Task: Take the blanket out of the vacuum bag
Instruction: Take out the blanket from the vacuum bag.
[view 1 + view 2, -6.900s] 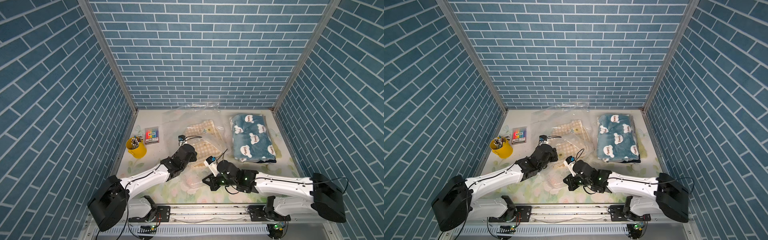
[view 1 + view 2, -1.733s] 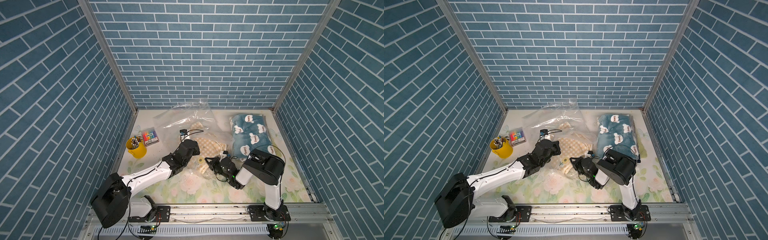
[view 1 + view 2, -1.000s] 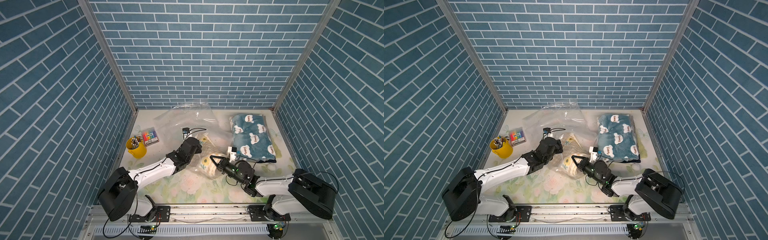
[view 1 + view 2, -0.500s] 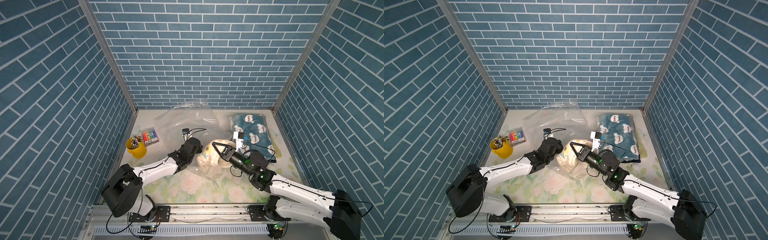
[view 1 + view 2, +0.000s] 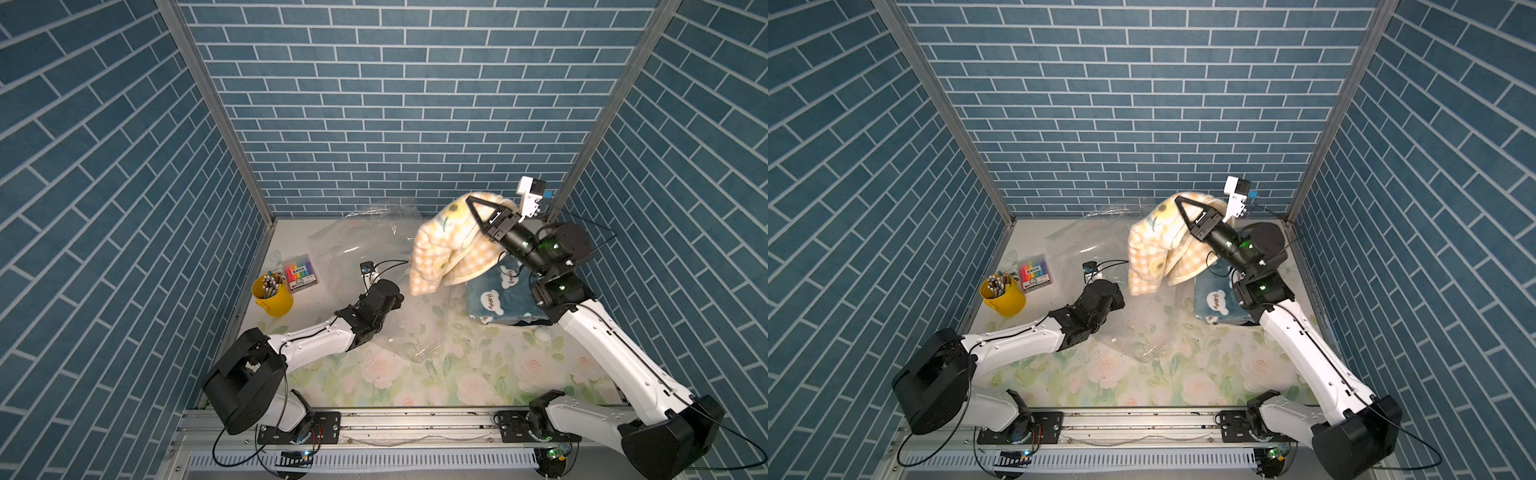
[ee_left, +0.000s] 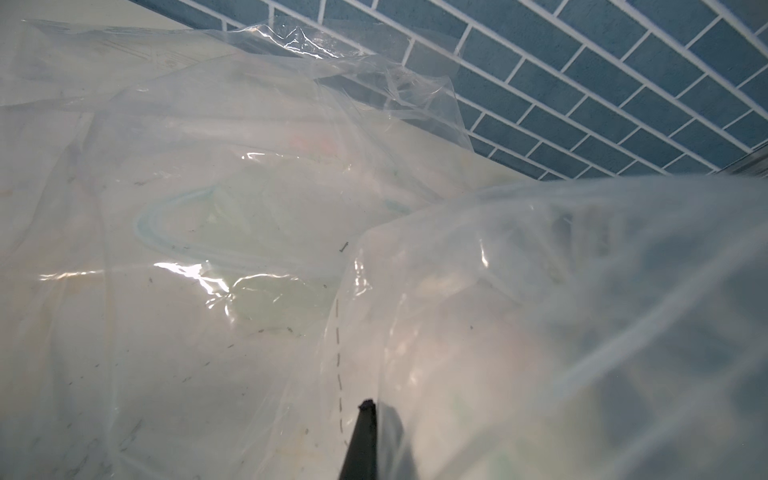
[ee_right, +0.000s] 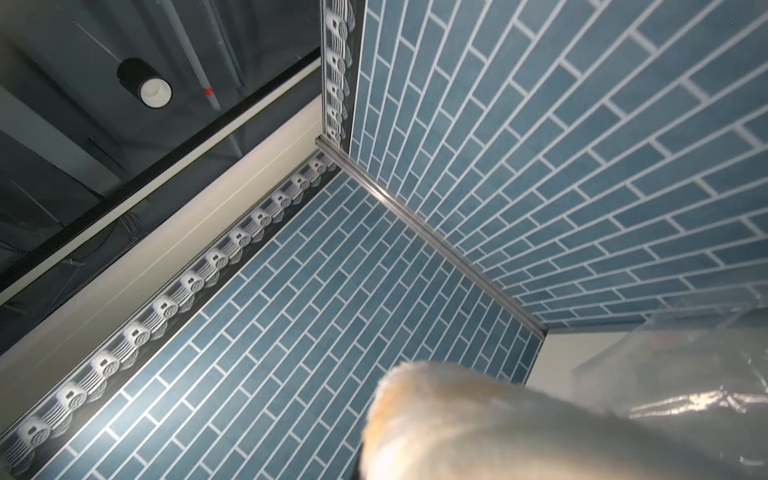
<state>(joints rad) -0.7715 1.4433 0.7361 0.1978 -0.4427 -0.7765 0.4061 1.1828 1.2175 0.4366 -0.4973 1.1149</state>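
I'm seeing the vacuum bag (image 5: pixel 357 245) lying crumpled and clear toward the back of the table, and the yellow checked blanket (image 5: pixel 436 249) is hanging outside it, lifted off the surface. The right gripper (image 5: pixel 470 202) is clamping the blanket's top fold with its jaws closed, while the cloth's lower corner is dangling just above the middle of the bag; I cannot tell whether they are touching. The left gripper (image 6: pixel 368 419) is sitting low on the bag, jaws together and pinching a fold of the plastic. Near the left wall, a yellow cup (image 5: pixel 276 301) is standing upright and holding a bunch of pens (image 5: pixel 270 284). Just behind it, a clear case (image 5: pixel 300 272) is lying flat with coloured markers inside. A folded blue blanket (image 5: pixel 494 299) is resting under the right arm. A floral tablecloth (image 5: pixel 436 374) is covering the table, and blue brick-patterned walls (image 5: pixel 395 104) are enclosing it on three sides.
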